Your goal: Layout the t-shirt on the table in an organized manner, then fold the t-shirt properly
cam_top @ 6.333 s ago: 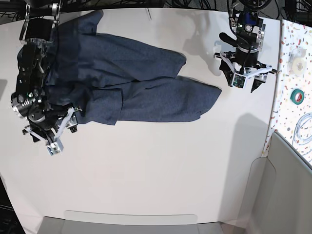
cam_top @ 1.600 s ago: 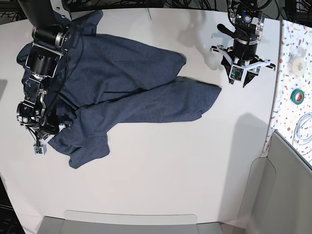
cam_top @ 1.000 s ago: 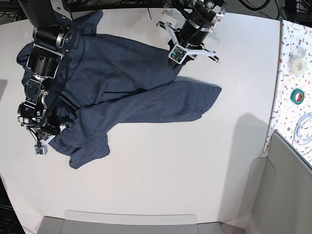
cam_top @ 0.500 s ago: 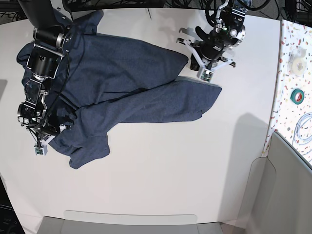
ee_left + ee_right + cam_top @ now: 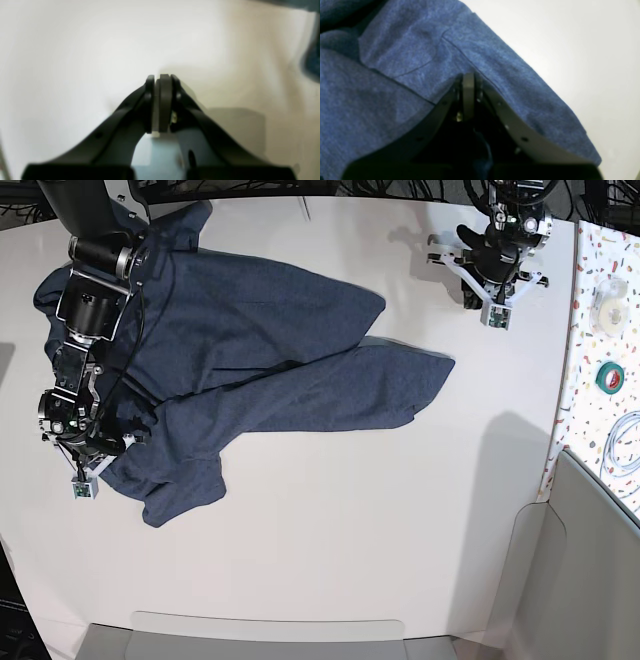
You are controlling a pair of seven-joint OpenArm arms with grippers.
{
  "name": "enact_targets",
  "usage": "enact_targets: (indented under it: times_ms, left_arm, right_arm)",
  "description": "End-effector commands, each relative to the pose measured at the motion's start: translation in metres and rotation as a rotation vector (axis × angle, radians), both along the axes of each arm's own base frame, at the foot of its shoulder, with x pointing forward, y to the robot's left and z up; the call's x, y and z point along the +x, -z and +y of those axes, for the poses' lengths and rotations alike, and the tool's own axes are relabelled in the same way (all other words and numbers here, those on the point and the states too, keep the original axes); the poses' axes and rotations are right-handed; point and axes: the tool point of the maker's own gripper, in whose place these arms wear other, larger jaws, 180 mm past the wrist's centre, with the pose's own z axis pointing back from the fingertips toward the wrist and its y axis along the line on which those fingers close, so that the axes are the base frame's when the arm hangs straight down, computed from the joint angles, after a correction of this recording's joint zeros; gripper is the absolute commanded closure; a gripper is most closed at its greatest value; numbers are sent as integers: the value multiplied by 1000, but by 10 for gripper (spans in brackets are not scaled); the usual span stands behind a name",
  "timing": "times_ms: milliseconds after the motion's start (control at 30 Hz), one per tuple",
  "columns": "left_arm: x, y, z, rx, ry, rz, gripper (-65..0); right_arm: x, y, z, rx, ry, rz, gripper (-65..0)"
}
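No text, label, brand or number can be read in these pictures. The dark navy-blue cotton t-shirt shows only its plain side, without any lettering.

I can't see any white lettering on the crumpled dark navy cotton t-shirt; its far edge is hidden under my right arm. Left wrist view shows only a blurred blue sliver of it at the frame edge.

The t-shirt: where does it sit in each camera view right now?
Base: the t-shirt is spread across the upper left of the table.
Right wrist: blue fabric fills the left and centre, around the shut right hand.
Left wrist: only a dark sliver at the right edge.
Shared landmark: the white table.
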Motion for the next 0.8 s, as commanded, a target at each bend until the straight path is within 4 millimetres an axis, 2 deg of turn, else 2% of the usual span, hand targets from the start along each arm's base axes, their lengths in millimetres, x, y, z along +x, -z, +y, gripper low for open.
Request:
enact_targets:
  times_ms: [0,33,200,333,467,567,633,700,767]
  left_arm:
    - [16,-29,-9,-8,30,-109,-39]
    - [18,-39,-16,-23,42,-135,-40]
    - [30,-48,-73,-235,121,-164,-43]
    - [26,-48,-125,-384,222,-102,-43]
    - [19,-44,-164,-473,307,-50,-43]
    - [14,-31,-178,-485,337,-3,-43]
    - [14,-10,-175,-463,327,47,-43]
    - [13,18,-164,-427,292,110,-42]
    - [13,47,-135,-370,203,167,-41]
  right_arm:
    - [12,-19,-7,-19,7,-45,0]
    - [12,-19,-6,-17,6,-45,0]
    - [11,-16,-4,-19,0,-39,0]
    - [11,-16,-4,-19,0,-39,0]
    - [11,-16,-3,-18,-2,-39,0]
    - [11,-14,1,-11,-5,-37,0]
    - [11,-14,3,-8,-7,-37,0]
    - [11,-14,3,-8,-7,-37,0]
    - [11,-14,4,-7,-8,-39,0]
